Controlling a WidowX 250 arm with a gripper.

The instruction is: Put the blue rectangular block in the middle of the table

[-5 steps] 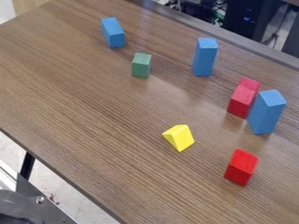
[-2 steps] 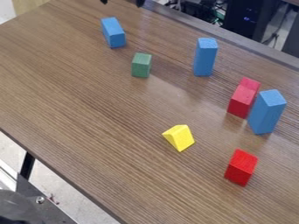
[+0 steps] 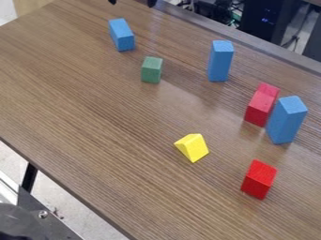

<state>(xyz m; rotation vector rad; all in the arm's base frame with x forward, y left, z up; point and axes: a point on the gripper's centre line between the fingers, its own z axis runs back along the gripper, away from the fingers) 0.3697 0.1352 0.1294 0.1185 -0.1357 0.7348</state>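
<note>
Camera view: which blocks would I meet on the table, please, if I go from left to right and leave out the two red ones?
Leftmost blue block, green block, yellow block, middle blue block, rightmost blue block.

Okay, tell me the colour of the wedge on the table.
The wedge is yellow, best seen in the camera view.

Black pincer (image 3: pixel 132 2) at the view's top edge, its two tips well apart

The wedge (image 3: pixel 192 148) is yellow, the cube (image 3: pixel 151 70) green.
</note>
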